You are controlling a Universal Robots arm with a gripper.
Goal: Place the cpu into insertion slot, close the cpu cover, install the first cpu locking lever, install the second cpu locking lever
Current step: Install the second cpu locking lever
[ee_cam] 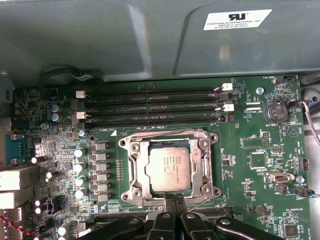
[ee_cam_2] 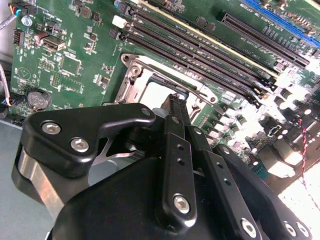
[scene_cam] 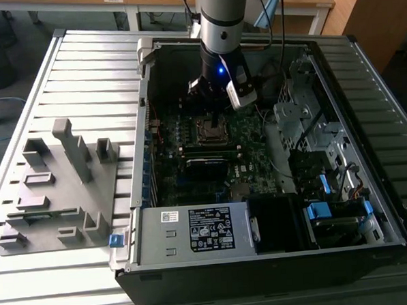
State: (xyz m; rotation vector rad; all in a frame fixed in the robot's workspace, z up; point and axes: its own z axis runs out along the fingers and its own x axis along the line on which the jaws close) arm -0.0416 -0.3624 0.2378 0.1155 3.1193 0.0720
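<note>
Right now we are hovering our gripper (ee_cam: 172, 202), jaws pressed together and empty, at the edge of the insertion slot (ee_cam: 134, 172) where the cpu (ee_cam: 170, 169) is lying under the lowered cpu cover (ee_cam: 200, 172), likely needing a slow, level push.

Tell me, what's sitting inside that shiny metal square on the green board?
The cpu lies inside the cpu cover frame, its dull metal face showing. The insertion slot beneath it is covered.
</note>
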